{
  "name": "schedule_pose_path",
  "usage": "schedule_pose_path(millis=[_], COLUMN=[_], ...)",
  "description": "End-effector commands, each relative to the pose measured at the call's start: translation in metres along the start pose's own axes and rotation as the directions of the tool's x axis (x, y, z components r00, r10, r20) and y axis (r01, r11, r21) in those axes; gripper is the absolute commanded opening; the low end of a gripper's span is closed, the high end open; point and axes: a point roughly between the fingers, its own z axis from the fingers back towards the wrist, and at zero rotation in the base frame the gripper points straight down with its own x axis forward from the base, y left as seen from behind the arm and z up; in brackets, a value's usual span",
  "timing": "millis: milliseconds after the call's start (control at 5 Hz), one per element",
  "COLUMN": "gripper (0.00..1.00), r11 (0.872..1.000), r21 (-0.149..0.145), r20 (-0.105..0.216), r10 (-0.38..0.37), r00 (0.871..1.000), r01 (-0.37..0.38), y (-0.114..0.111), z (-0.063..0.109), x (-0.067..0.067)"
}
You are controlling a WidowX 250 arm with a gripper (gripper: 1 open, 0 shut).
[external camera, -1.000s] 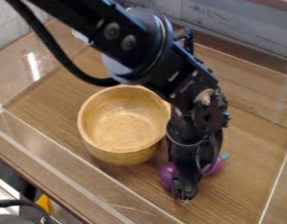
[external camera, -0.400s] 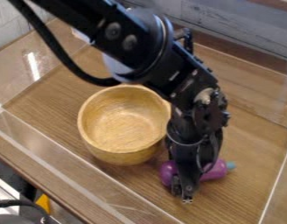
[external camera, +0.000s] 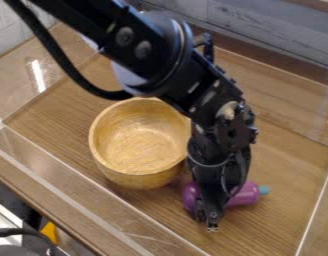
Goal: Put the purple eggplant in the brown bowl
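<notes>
Camera view: no brand, label or writing can be read on anything. The purple eggplant point(external camera: 223, 197) lies on the wooden table point(external camera: 280, 140) just beside the brown bowl point(external camera: 140, 142), at the bowl's lower right and outside it. Its long axis runs roughly level across the picture, with the teal stem tip pointing right, away from the bowl. The gripper point(external camera: 211, 213) points straight down, its fingers pinching the eggplant.

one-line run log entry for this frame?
phase: grasp | gripper: down over purple eggplant, jaws closed around it | eggplant: on table, right of brown bowl | bowl: empty | placed: no
</notes>
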Motion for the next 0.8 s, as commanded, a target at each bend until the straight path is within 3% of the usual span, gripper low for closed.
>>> schedule_pose_path(millis=[0, 200, 400, 600], gripper=[0.00, 1.00, 0.00, 0.00], r11=[0.999, 0.998, 0.998, 0.999], r21=[0.003, -0.002, 0.001, 0.003], r20=[0.003, -0.003, -0.005, -0.006], r10=[0.035, 0.059, 0.055, 0.052], r00=[0.999, 0.998, 0.998, 0.999], r01=[-0.035, -0.059, -0.055, -0.052], y=[0.0037, 0.0044, 0.0083, 0.0119], z=[0.0025, 0.0035, 0.0072, 0.0119], x=[-0.0082, -0.0159, -0.0112, -0.0064])
